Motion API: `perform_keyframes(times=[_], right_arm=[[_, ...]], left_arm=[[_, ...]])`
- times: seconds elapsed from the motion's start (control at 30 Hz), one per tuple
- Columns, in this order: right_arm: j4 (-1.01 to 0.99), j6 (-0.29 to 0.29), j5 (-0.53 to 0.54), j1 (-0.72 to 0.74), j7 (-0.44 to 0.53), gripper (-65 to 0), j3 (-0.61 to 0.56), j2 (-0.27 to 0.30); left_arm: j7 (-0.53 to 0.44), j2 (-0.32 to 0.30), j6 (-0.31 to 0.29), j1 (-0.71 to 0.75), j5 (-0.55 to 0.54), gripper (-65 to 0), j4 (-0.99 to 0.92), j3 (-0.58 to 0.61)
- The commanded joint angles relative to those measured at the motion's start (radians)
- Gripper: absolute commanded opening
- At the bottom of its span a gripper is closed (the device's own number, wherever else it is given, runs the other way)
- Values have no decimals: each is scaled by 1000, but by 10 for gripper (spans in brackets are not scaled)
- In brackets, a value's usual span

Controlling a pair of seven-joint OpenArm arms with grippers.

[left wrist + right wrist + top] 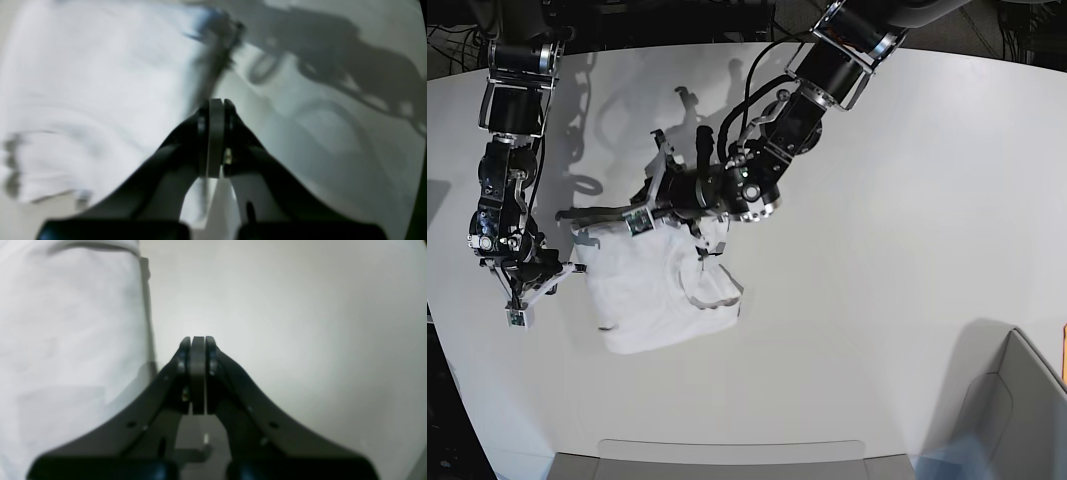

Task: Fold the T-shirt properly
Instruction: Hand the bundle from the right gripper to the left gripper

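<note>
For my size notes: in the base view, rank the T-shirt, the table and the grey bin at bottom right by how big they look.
1. Table
2. T-shirt
3. Grey bin, cropped and nearer the camera, so its rank below the T-shirt is unsure.

One T-shirt [659, 298], two end effectors

Left gripper [216, 105] jaws pressed together, above the tabletop [333, 140]; blurred white T-shirt [93, 100] left of it.
</note>
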Motion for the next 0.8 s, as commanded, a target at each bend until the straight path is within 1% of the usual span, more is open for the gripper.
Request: perform_keyframes(times=[0.0,0.07,0.17,0.27,0.33,0.37,0.43,0.5,0.57,0.6,0.67,0.77], right_arm=[[-21,-5,-2,35,24,-650,3,17],[-72,-5,-3,57,26,-650,-39,2],[-66,-5,0,45,19,-650,-151,-4],[19,-2,1,-17,-36,-650,-260,-4],[134,1,1,-80,-77,-650,-316,-4],[195,1,1,-110,-94,-650,-338,-4],[350,1,1,-180,-139,-650,-376,0],[471,1,1,-230,-182,-650,-395,5],[565,1,1,-270,-206,-650,-390,5],[596,1,1,-288,-209,-650,-390,8],[645,1,-2,-311,-209,-650,-378,42],[659,1,3,-311,-186,-650,-301,63]], left_arm=[[-29,14,1,-20,-11,-650,3,27],[-35,18,1,-25,-8,-650,-72,61],[-49,36,1,-42,-10,-650,-241,33],[-109,54,1,-88,-11,-650,-330,-85],[-132,54,1,-112,-13,-650,-359,-183],[-146,53,22,-129,-14,-650,-367,-231],[-189,51,111,-172,-14,-650,-382,-363],[-233,51,149,-197,-16,-650,-387,-483],[-253,54,147,-215,-16,-650,-377,-558],[-256,54,147,-223,-16,-650,-373,-575],[-256,54,147,-221,-17,-650,-339,-605],[-256,54,147,-209,-17,-650,-262,-631]])
